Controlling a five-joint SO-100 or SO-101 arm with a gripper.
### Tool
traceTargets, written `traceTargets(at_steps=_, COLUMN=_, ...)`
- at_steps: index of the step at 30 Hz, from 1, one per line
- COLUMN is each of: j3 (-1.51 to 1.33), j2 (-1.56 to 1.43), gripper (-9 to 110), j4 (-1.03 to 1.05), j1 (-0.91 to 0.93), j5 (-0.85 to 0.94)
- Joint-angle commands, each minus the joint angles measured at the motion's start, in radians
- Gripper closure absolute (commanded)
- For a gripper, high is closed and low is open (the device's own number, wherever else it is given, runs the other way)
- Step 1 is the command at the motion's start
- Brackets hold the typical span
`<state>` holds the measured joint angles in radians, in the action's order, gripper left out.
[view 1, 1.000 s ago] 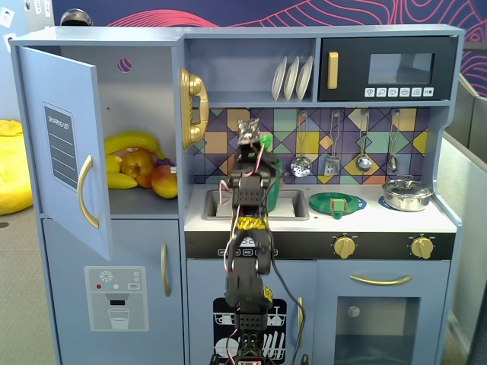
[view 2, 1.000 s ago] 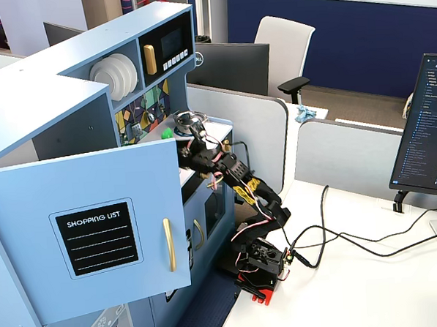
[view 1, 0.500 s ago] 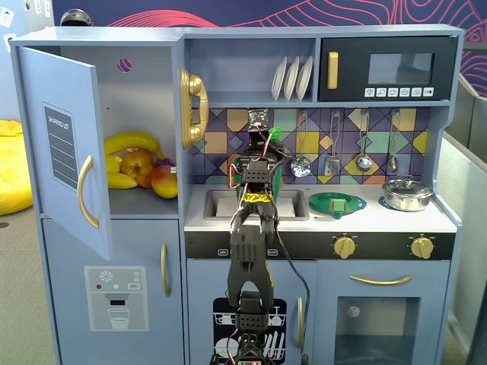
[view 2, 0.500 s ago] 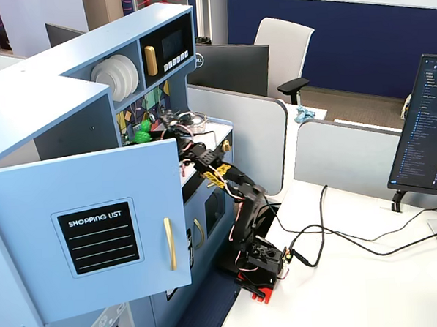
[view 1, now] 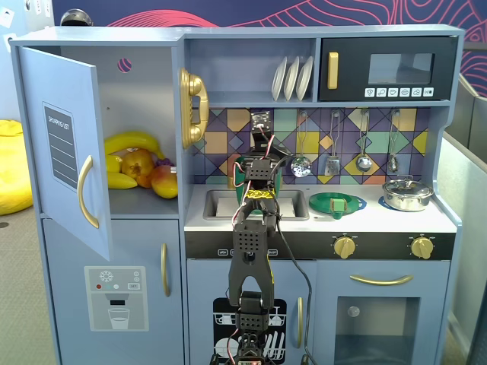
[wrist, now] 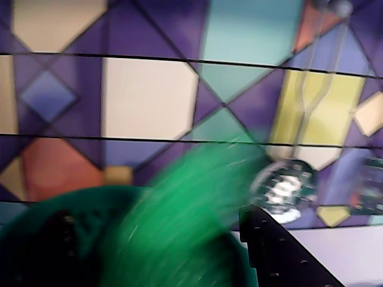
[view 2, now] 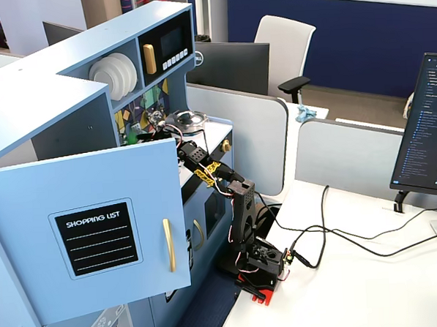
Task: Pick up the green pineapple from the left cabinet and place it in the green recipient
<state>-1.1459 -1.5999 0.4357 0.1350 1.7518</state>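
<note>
In the wrist view the green pineapple (wrist: 197, 203) is a bright green blur streaking between the jaws, over the dark green rim of the green recipient (wrist: 102, 194) just below. My gripper (wrist: 155, 215) is open, with its black fingers (wrist: 269, 239) wide apart on either side of the blur. In a fixed view the gripper (view 1: 261, 158) is raised over the sink area, and the recipient (view 1: 240, 173) shows at both sides behind it. The left cabinet (view 1: 144, 99) stands with its door (view 1: 61, 152) open. The pineapple is hidden in both fixed views.
A yellow banana (view 1: 133, 143) and red-orange fruit (view 1: 163, 181) lie in the left cabinet. A flat green dish (view 1: 336, 203) and a silver pot (view 1: 407, 194) sit on the counter to the right. Utensils (view 1: 333, 144) hang on the tiled backsplash. A microwave (view 1: 388, 70) is at upper right.
</note>
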Motion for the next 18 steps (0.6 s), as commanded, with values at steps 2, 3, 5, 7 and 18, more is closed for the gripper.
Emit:
traceTargets(at_steps=2, j3=0.078, j2=-0.029, gripper=68, j4=0.003, j1=0.015, j5=-0.002)
traceTargets(at_steps=3, j3=0.08, j2=-0.031, gripper=68, j4=0.003, j1=0.015, j5=-0.002)
traceTargets(at_steps=5, j3=0.08, j2=-0.034, gripper=69, j4=0.009, j1=0.011, j5=0.003)
traceTargets(at_steps=7, j3=0.075, j2=-0.051, gripper=70, j4=0.023, j1=0.006, j5=0.002)
traceTargets(at_steps=18, j3=-0.225, j2=-0.566, gripper=73, j4=0.238, j1=-0.009, j5=0.015)
